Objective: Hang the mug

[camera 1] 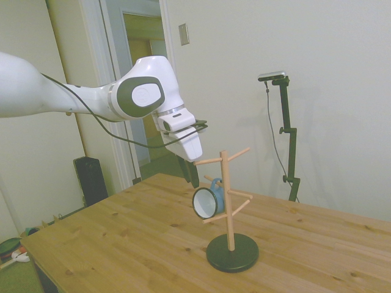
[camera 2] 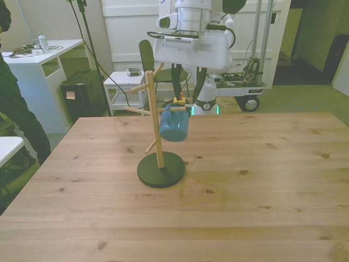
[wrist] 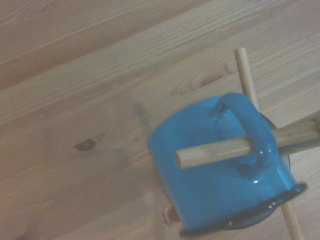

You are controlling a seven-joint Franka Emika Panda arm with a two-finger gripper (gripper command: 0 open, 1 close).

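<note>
Arm reaches in above rack, wrist angled down. Gripper (camera 1: pixel 191 176) fingers apart w/ nothing between, clear of mug (camera 1: pixel 206 201); mug hangs by handle on peg (wrist: pixel 220 150) of rack (camera 2: pixel 160 168).

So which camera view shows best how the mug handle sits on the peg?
The wrist view: the mug's handle clearly loops over the wooden peg. The side view shows mainly the mug opening; the front view shows its blue body, handle barely visible.
</note>
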